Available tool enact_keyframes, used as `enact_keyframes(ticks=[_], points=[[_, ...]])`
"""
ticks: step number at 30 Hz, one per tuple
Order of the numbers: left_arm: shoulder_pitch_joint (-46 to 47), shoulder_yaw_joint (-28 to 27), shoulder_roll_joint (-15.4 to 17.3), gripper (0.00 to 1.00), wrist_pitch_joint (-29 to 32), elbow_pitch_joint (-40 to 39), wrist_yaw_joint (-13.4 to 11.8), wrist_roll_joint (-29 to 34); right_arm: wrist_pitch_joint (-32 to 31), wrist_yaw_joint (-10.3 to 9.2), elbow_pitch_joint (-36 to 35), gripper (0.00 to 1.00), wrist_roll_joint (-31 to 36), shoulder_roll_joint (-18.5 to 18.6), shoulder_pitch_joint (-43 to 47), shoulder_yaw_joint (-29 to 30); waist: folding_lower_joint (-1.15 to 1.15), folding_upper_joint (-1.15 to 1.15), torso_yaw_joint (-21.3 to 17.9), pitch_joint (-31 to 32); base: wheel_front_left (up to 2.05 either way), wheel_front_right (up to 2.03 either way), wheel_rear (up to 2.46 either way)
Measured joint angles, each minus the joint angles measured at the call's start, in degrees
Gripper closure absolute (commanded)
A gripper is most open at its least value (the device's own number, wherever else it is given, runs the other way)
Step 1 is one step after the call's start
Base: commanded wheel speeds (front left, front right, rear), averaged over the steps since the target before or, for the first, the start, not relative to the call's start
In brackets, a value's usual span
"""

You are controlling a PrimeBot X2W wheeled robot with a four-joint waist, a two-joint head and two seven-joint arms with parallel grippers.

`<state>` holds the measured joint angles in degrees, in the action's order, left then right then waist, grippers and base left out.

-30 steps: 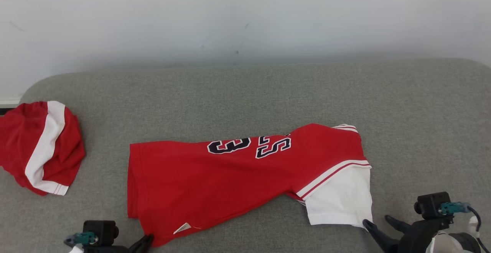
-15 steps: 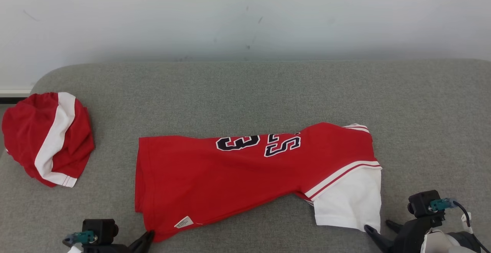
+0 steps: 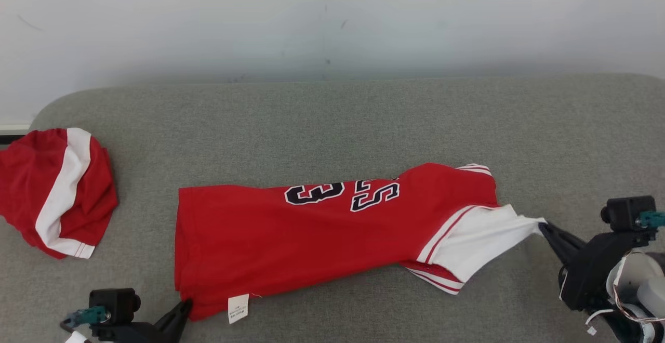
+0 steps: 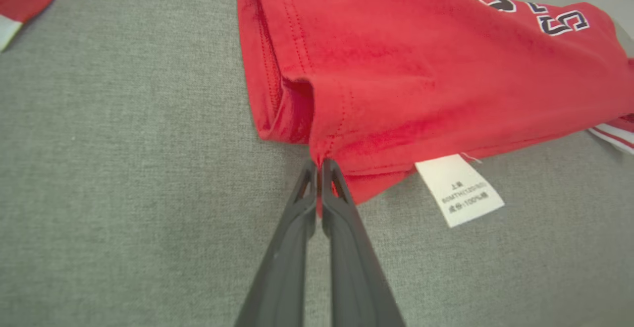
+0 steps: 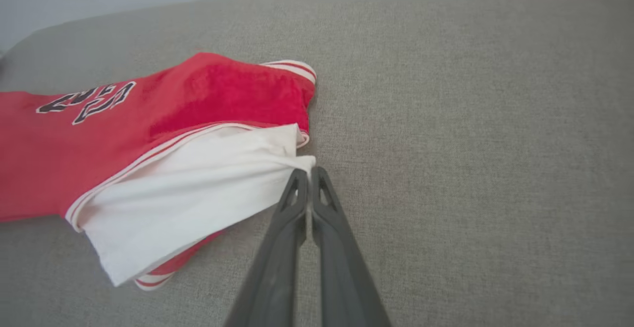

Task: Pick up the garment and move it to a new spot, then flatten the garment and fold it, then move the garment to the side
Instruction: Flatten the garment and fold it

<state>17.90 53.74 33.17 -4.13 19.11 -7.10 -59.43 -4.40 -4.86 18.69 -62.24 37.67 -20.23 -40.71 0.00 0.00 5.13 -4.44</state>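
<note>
Jaws pressed together on both sides, each pinching cloth. At near left, the left gripper (image 3: 183, 305) nips the hem corner of the red jersey (image 3: 311, 239); the white care label (image 3: 238, 307) lies just right of the pinch. At right, the right gripper (image 3: 544, 227) grips the corner of the white sleeve (image 3: 483, 239) — cloth drawn into a taut point. Jersey lies lengthwise across the middle of the grey cushion (image 3: 332, 119), numerals toward the far edge. A red-and-white bundle (image 3: 52, 192) sits at the cushion's left end — well apart from the jersey.
</note>
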Motion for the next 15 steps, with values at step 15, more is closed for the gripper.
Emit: enact_keyframes(ticks=[15], points=[[10.08, -1.86, 3.87, 1.0, 2.83, -7.43, 4.15, 1.35, -2.34, 2.88, -3.56, 1.0, -1.74, -2.27, -8.27, 0.55, 0.0, 0.0, -2.52, -2.64, 0.0, 0.0, 0.0]])
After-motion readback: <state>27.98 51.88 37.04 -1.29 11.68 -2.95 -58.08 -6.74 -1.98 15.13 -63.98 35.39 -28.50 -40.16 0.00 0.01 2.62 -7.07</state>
